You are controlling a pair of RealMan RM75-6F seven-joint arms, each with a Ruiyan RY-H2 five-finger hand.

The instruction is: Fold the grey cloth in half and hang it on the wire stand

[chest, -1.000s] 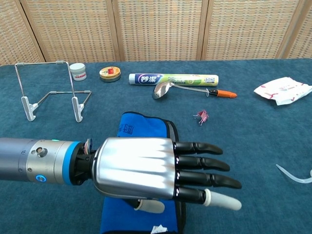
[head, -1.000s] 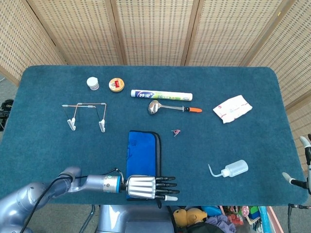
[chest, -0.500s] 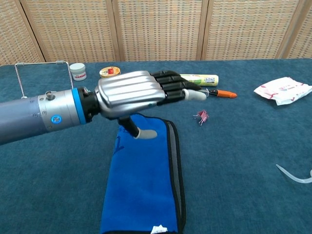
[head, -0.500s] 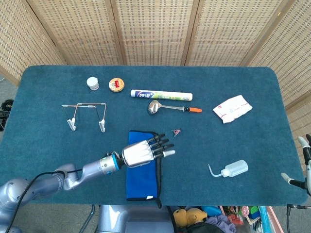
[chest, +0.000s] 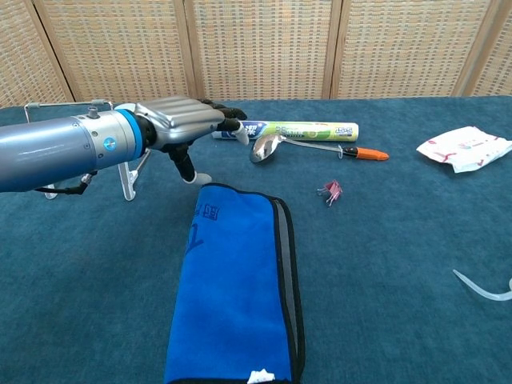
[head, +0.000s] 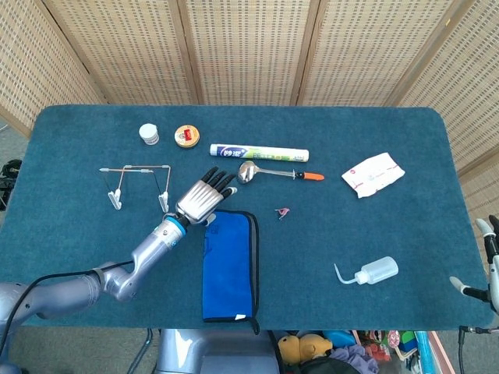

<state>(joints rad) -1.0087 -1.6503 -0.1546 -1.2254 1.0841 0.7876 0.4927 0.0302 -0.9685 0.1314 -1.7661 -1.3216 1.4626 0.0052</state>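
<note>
The cloth (head: 228, 265) lies folded lengthwise near the table's front edge, blue face up, with a dark grey edge along its right side; the chest view shows this cloth (chest: 236, 280) in full. The wire stand (head: 140, 183) is upright to the cloth's far left. My left hand (head: 201, 199) hovers between the stand and the cloth's far end, fingers stretched out and holding nothing. In the chest view the left hand (chest: 180, 124) and forearm cover part of the wire stand (chest: 126, 190). Only fingertips of my right hand (head: 487, 261) show at the right edge, apart and empty.
Behind the cloth lie a roll of cling wrap and a spoon (head: 269, 173). A white jar (head: 149, 134) and a round tin (head: 186, 135) sit beyond the stand. A pink clip (head: 282, 211), a squeeze bottle (head: 374, 271) and a white packet (head: 373, 174) are to the right.
My left hand has lifted off the cloth's near end and swept away from me and leftward to beside the stand. The cloth stays flat where it was.
</note>
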